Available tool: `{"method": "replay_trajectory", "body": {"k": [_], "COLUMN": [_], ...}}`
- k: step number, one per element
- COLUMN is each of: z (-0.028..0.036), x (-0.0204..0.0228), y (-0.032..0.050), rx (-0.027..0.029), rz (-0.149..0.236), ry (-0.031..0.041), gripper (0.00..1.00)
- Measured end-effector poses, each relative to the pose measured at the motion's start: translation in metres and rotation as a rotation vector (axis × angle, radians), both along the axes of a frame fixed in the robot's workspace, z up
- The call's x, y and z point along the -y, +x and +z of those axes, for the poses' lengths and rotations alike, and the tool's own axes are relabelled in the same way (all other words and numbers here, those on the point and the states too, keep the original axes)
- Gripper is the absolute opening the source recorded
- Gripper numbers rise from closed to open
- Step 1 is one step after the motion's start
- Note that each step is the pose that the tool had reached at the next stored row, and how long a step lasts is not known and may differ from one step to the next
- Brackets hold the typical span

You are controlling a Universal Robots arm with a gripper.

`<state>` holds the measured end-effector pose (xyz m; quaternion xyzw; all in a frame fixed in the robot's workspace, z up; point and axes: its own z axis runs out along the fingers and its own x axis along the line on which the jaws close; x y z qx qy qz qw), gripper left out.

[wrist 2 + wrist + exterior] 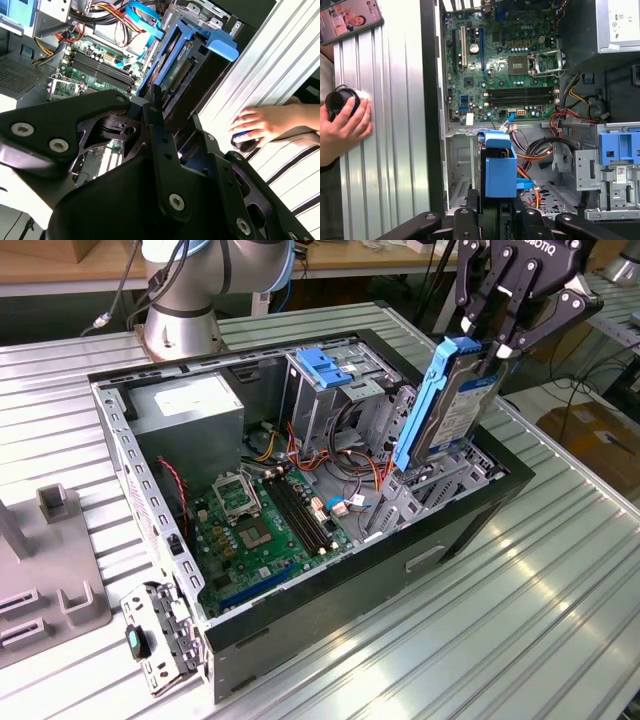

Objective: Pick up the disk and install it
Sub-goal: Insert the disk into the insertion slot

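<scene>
Closest to the lens in the second wrist view are the black links of the hand point(175, 107), clamped on one end of the disk point(172, 70), which reaches edge-on beyond them toward the inside of the open computer case point(242, 11). The pads are tucked behind the links, so how much of the disk they cover is hard to judge. A person's fingers point(257, 122) rest on a small dark round object point(245, 142) on the slatted surface point(270, 65) just outside the case; what that object is I cannot tell. In the first wrist view the disk's blue end sits between the hand's links, over perforated metal flooring point(551, 195) and just beside a tangle of orange and black cables point(545, 150), with the motherboard point(505, 65) farther off. The disk's label and far end are hidden behind its own blue plastic. In the exterior view the disk is held upright with a lean, gripped by its top edge above the drive bay point(440, 480) at the case's corner, apart from the drive cage point(325, 370) with its blue latch. Its lower end overlaps the bay's metalwork, and whether it touches cannot be made out. Leaning like this, a side rail point(422, 405) could catch on the bay's edge and twist the disk in so narrow a grip. Loose cables could be pinched beneath it, and the person's fingers look near enough to the arm's working space to be at risk.
</scene>
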<state>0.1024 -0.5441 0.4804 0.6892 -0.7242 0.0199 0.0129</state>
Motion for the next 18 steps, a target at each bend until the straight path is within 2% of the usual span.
{"method": "replay_trajectory", "body": {"k": [4,6,8,16,18], "z": [-0.0042,-0.0098,-0.0114,-0.0128,-0.0156], "x": [0.0000,0.0000,0.0000,0.0002,0.0001], "y": [0.0039,0.0083,0.0112,0.0088,0.0088], "rx": [0.0000,-0.0010,-0.0016,-0.0018,-0.0018], "rz": [0.000,0.000,0.000,0.000,0.001], "ry": [0.0006,0.0012,0.0013,0.0022,0.0035], "gripper": [0.35,0.35,0.35,0.35,0.35]}}
